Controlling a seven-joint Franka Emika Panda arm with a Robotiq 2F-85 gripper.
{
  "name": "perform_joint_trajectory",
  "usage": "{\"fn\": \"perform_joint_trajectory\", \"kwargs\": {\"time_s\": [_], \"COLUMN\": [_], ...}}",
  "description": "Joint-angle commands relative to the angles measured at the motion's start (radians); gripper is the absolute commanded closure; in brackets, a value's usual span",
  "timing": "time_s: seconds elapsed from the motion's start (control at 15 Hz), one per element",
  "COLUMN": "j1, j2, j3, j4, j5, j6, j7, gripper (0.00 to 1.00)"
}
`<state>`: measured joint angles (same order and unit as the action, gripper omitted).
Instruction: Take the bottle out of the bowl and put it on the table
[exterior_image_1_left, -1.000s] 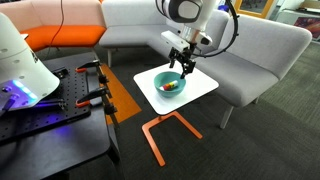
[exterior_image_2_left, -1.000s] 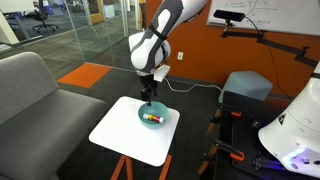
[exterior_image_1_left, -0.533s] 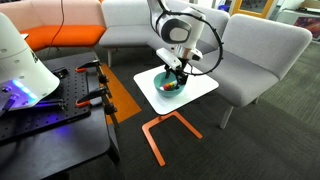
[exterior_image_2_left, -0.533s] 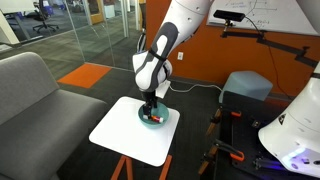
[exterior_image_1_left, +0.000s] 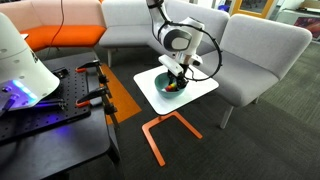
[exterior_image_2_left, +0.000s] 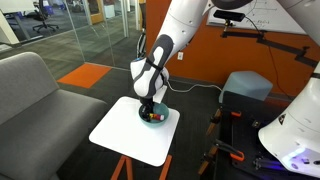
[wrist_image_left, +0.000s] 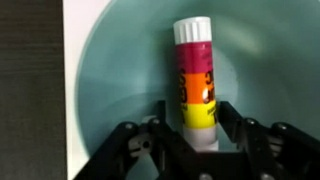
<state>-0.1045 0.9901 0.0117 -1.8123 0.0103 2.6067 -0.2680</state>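
The bottle (wrist_image_left: 195, 85) lies flat on the floor of the bowl (wrist_image_left: 105, 70), white cap pointing away from the wrist camera, then pink, orange and yellow bands running back toward it. The gripper (wrist_image_left: 196, 115) is down inside the bowl with its jaws spread, one finger on each side of the yellow end; a sliver of bowl seems to show between each finger and the bottle, so I judge it closing and not yet gripping, though the blur leaves contact uncertain. In both exterior views the arm stands steeply over the bowl (exterior_image_1_left: 160, 80) (exterior_image_2_left: 143, 112), which sits near one edge of the table (exterior_image_1_left: 205, 86) (exterior_image_2_left: 118, 135), and only a scrap of red and yellow shows at the fingers. The step in hand looks like the grasp itself. The fingers straddle the bottle across its width, which suits a round body, but they sit toward the yellow end, not the middle, so the cap end may droop once lifted. Close gently and squarely so the bottle does not roll or squirt out along the curved floor. Then lift straight up until it is clear of the rim. The bare white top beside the bowl leaves room to set it down.
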Motion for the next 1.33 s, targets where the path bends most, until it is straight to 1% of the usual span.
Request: {"fn": "perform_joint_trajectory", "kwargs": {"time_s": [0.0,0.2,0.33,0.4,0.53,0.67,0.8,0.93,1.13,1.2,1.27], "j1": [0.018,0.043,0.083,0.108,0.169,0.162,0.139,0.124,0.153,0.165,0.189], "j2": [-0.019,-0.089,-0.144,-0.177,-0.232,-0.279,-0.282,-0.261,-0.201,-0.183,-0.159], "j3": [-0.006,-0.011,-0.034,-0.053,-0.101,-0.073,-0.015,0.046,0.096,0.106,0.104], "j4": [0.002,-0.054,-0.085,-0.103,-0.114,-0.124,-0.098,-0.061,-0.035,-0.035,-0.034], "j5": [-0.038,-0.062,-0.090,-0.105,-0.159,-0.177,-0.135,-0.083,-0.057,-0.060,-0.079], "j6": [-0.029,-0.048,-0.092,-0.119,-0.211,-0.223,-0.218,-0.246,-0.240,-0.232,-0.198], "j7": [0.030,0.036,0.064,0.099,0.185,0.176,0.141,0.118,0.124,0.125,0.136], "gripper": [0.71,0.92,0.92,0.92,0.92,0.92,0.92,0.92,0.92,0.92,0.92]}}
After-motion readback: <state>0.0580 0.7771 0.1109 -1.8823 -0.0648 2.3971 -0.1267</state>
